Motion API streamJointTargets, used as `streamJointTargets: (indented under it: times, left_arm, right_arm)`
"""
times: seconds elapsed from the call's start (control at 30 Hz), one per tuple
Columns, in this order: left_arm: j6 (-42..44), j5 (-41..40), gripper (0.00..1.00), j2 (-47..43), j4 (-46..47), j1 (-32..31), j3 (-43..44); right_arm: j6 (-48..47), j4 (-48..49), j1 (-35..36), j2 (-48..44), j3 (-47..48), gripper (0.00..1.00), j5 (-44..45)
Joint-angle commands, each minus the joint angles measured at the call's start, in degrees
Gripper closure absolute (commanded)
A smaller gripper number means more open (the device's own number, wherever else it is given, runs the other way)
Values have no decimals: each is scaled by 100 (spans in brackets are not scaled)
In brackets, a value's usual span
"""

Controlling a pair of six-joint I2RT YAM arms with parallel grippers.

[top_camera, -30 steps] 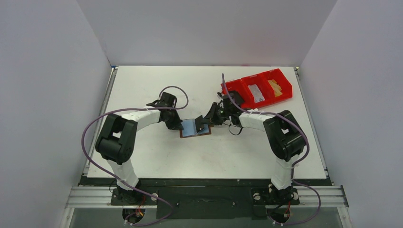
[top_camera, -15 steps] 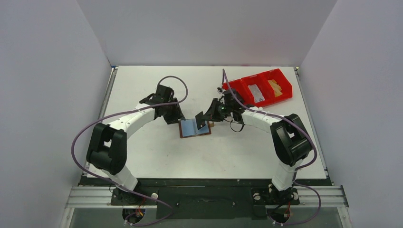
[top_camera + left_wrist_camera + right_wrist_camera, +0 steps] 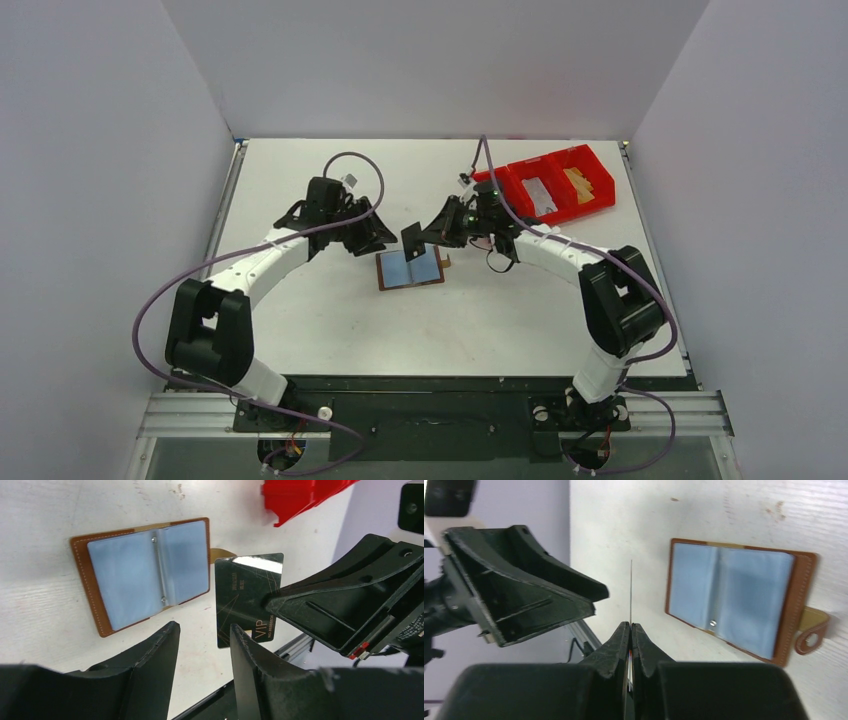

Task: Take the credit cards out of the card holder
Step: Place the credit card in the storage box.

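Card holder (image 3: 410,268): lies open flat on the surface (image 3: 300,330), pale blue pockets up (closing tab at its right edge); black credit card (image 3: 412,238): out of the holder, on edge above it, pinched in the right end effector (image 3: 424,237); left end effector (image 3: 376,236): fingers parted, empty, just left of the holder; red bin (image 3: 545,185): well apart, far right.

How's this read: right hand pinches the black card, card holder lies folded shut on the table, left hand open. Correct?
One error: the card holder lies open, pale blue pockets up, not folded shut; the left wrist view shows it. The rest stands: right hand pinches the black card, left hand open.
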Motion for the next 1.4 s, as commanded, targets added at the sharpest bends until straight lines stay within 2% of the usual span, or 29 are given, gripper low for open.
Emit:
streamJointTargets:
  times: [0.0, 0.2, 0.33, 0.4, 0.5, 0.53, 0.57, 0.63, 0.67, 0.73, 0.87, 1.07, 1.13, 1.23, 1.3, 1.37]
  left_arm:
    - [-302, 794, 60, -313, 861, 173, -147]
    - [-965, 1496, 60, -408, 2024, 320, -536]
    - [-1370, 1766, 60, -418, 2768, 397, -790]
    - [-1587, 1867, 65, -395, 2972, 423, -847]
    - [-1738, 1966, 83, -371, 3180, 435, -904]
    - [-1787, 1995, 96, -358, 3252, 431, -933]
    - [-1825, 2006, 99, -351, 3295, 435, -937]
    - [-1978, 2050, 100, -334, 3496, 437, -995]
    - [-2124, 2078, 100, -335, 3700, 437, -1066]
    - [-2365, 2103, 100, -311, 4027, 437, -1179]
    - [-2827, 2111, 100, -252, 4670, 444, -1384]
    - [-3241, 2125, 100, -153, 5295, 446, -1524]
    - [-3266, 2134, 100, -135, 5343, 446, -1528]
    - [-3271, 2126, 100, -121, 5339, 444, -1539]
    - [-3242, 2130, 100, -115, 5293, 448, -1538]
    - [-3180, 2136, 100, -113, 5178, 447, -1537]
  right_arm:
    - [663, 1081, -36, -376, -123, 100, -550]
    - [1442, 2254, -28, -294, -382, 100, -946]
    - [1734, 2665, -23, -250, -452, 100, -1089]
    - [1829, 2761, -15, -232, -474, 100, -1130]
    - [1856, 2823, -11, -212, -496, 100, -1175]
    - [1871, 2852, -1, -204, -492, 100, -1186]
    - [1884, 2873, 8, -197, -496, 100, -1219]
    - [1906, 2959, 40, -185, -510, 87, -1231]
    - [1943, 3001, 53, -185, -521, 76, -1232]
    - [2092, 3229, 64, -173, -565, 66, -1251]
    - [2609, 3981, 113, -60, -669, 62, -1346]
    - [3428, 5226, 176, 202, -838, 71, -1392]
    - [3547, 5336, 187, 261, -839, 76, -1398]
    - [3627, 5418, 188, 291, -821, 93, -1383]
    - [3656, 5455, 182, 289, -815, 100, -1363]
    - [3658, 5473, 165, 266, -834, 100, -1355]
